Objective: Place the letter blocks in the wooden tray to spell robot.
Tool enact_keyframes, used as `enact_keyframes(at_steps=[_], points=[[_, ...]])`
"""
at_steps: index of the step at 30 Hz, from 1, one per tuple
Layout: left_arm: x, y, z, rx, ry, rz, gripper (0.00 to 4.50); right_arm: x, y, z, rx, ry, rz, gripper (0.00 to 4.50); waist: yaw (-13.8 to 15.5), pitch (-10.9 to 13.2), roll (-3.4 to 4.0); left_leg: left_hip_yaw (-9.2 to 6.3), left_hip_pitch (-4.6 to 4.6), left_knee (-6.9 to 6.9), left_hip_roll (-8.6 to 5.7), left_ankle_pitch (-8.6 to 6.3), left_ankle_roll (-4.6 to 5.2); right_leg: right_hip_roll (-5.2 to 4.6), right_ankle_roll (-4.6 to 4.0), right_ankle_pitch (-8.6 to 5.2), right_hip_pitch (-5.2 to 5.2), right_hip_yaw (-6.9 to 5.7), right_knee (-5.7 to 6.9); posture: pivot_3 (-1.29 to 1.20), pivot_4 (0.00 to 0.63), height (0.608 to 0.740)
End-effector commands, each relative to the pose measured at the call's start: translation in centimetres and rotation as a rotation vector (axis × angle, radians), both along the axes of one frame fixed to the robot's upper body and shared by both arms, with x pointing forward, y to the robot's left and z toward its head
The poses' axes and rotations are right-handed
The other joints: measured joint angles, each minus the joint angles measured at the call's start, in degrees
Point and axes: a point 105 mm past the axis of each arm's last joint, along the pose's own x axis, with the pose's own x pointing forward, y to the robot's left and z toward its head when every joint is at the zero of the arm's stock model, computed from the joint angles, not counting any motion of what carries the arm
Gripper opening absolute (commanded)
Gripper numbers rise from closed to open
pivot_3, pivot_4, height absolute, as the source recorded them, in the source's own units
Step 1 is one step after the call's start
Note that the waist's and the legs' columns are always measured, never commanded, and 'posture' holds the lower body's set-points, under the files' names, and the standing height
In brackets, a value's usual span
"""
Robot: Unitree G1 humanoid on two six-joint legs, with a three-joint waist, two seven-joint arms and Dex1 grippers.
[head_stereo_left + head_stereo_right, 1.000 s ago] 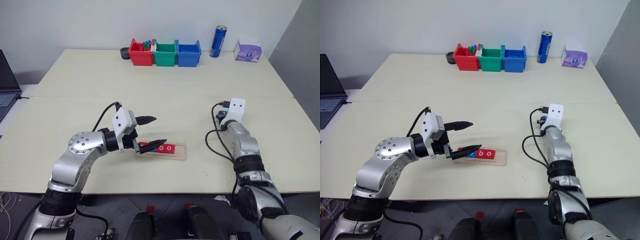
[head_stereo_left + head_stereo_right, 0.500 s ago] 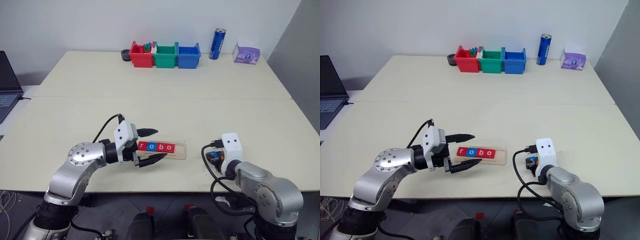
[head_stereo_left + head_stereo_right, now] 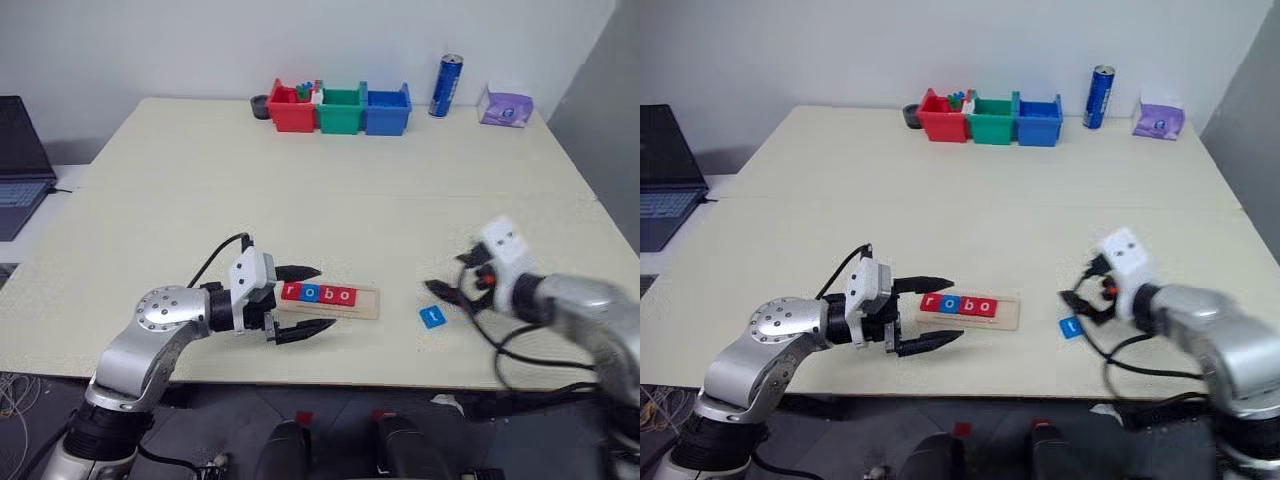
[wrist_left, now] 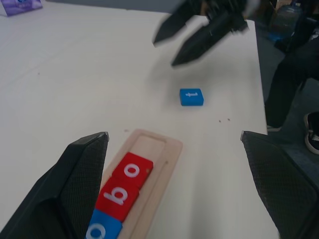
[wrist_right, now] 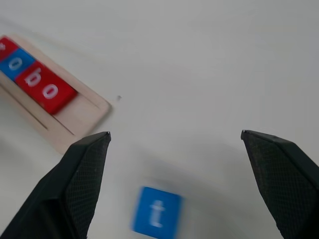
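Note:
The wooden tray [image 3: 366, 301] lies near the table's front edge. Four letter blocks sit in its groove: red r [image 3: 291, 292], blue o [image 3: 308, 293], red b [image 3: 325, 294] and red o [image 3: 343, 295]. The slot at its right end [image 4: 149, 147] is bare. A blue t block [image 3: 432, 317] lies flat on the table, right of the tray. My left gripper [image 3: 325, 297] is open, its fingers straddling the tray's left end without touching the blocks. My right gripper [image 5: 175, 133] is open and empty, hovering just above and behind the t block.
Red [image 3: 291, 108], green [image 3: 340, 110] and blue [image 3: 387, 110] bins stand in a row at the table's far edge. A blue can [image 3: 447, 85] and a purple tissue pack [image 3: 505, 107] are to their right. A laptop [image 3: 20, 165] sits off the left side.
My right gripper has opened and lifted away; the blue t block now lies free on the table right of the tray. The left gripper has barely moved. The camera has shifted.

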Motion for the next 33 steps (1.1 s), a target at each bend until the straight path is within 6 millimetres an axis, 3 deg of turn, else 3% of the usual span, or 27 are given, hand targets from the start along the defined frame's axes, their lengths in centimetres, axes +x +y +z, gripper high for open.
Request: enact_keyframes(at_steps=[1,8,14,18,24,28,33], points=[[-0.4,-0.8,0.7,-0.007,-0.028,-0.074,4.50,-0.6,0.5,-1.3,-0.038,-0.033,0.312,4.46,-0.2,0.0,-0.08,0.03,0.01,-0.01,0.02,-0.01,0.02,0.02,0.01,-0.01,0.02,0.03,-0.04,0.00,0.150,0.740],[-0.6,-1.7,0.8,0.010,-0.064,-0.159,4.50,-0.5,0.7,-4.1,-0.081,-0.034,0.592,4.46,-0.7,0.0,-0.05,0.12,0.08,0.07,0.05,-0.03,0.05,0.05,0.04,-0.02,-0.03,0.18,0.20,0.00,0.150,0.740],[-0.1,-2.1,1.2,0.014,-0.093,-0.175,4.50,0.4,1.3,-5.9,-0.108,-0.023,0.662,4.46,-0.3,0.0,-0.06,0.10,0.16,0.14,0.03,-0.02,0.04,0.04,0.03,-0.02,0.04,0.17,0.29,0.00,0.150,0.740],[-0.1,-2.1,1.2,0.018,-0.099,-0.175,4.50,-0.1,1.6,-7.3,-0.130,0.000,0.717,4.46,-0.3,0.0,-0.05,0.09,0.14,0.12,0.04,-0.02,0.04,0.03,0.03,-0.02,0.03,0.17,0.29,0.00,0.150,0.740],[-0.2,-1.9,1.2,0.024,-0.101,-0.171,4.50,0.0,1.0,-8.8,-0.164,0.024,0.727,4.46,-0.3,0.0,-0.05,0.08,0.20,0.13,0.03,-0.02,0.04,0.03,0.02,-0.01,0.07,0.17,0.31,0.00,0.150,0.740],[-0.2,-2.0,1.2,0.023,-0.104,-0.168,4.50,0.4,0.8,-8.5,-0.154,0.016,0.712,3.59,-0.2,0.0,-0.06,0.08,0.42,0.13,0.03,-0.02,0.04,0.03,0.03,-0.02,0.29,0.18,0.29,0.00,0.150,0.740],[-0.2,-1.9,1.1,0.023,-0.104,-0.164,4.50,0.8,1.2,-8.1,-0.137,0.003,0.699,1.77,-0.3,0.0,-0.05,0.10,0.61,0.13,0.03,-0.02,0.04,0.03,0.02,-0.02,0.41,0.20,0.33,0.00,0.150,0.740]])
